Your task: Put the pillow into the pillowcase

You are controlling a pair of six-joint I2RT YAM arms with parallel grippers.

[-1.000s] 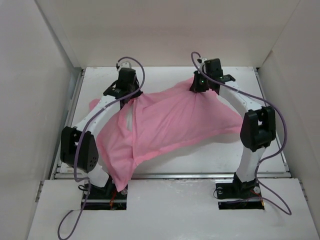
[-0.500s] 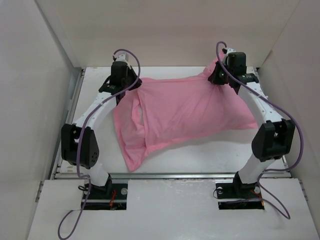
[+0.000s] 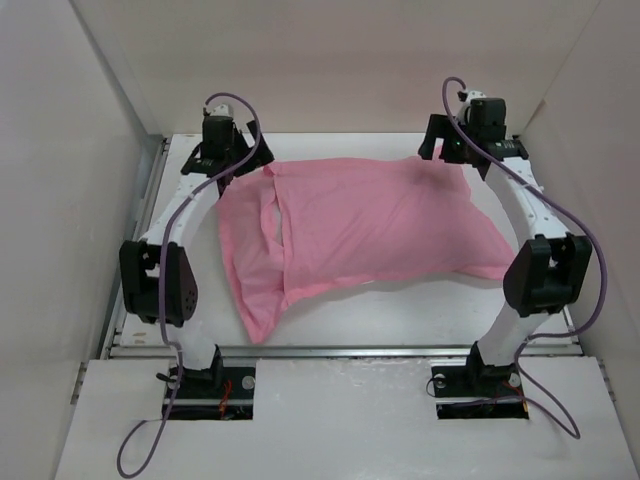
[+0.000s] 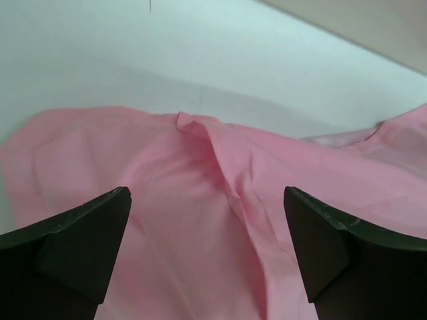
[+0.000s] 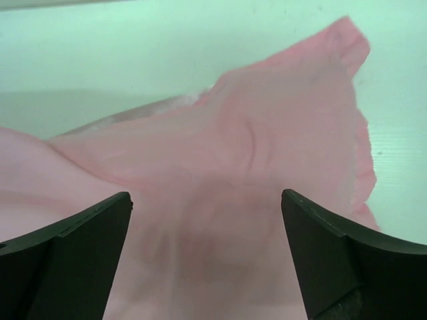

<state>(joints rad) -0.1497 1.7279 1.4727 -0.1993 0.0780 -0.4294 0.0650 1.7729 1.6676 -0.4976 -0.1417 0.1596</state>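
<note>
The pink pillowcase [image 3: 370,225] lies spread and flat across the middle of the table, with a loose flap hanging toward the near left [image 3: 255,300]. The pillow is not in sight; only a pale sliver shows in the slit by the flap [image 3: 273,213]. My left gripper [image 3: 222,168] hovers open at the case's far left corner, with creased pink cloth [image 4: 220,173] below its spread fingers [image 4: 207,192], apart from them. My right gripper [image 3: 450,152] stands open over the far right corner [image 5: 293,100], nothing between its fingers [image 5: 205,193].
White walls enclose the table on the left, right and back [image 3: 340,70]. A metal rail [image 3: 340,350] runs along the table's near edge, with both arm bases in front of it. Bare white table [image 3: 420,310] shows between the case and the rail.
Both grippers went from shut on the pillowcase's far corners to open and let go. The arms spread outward and back, and the cloth settled flat and wider.
</note>
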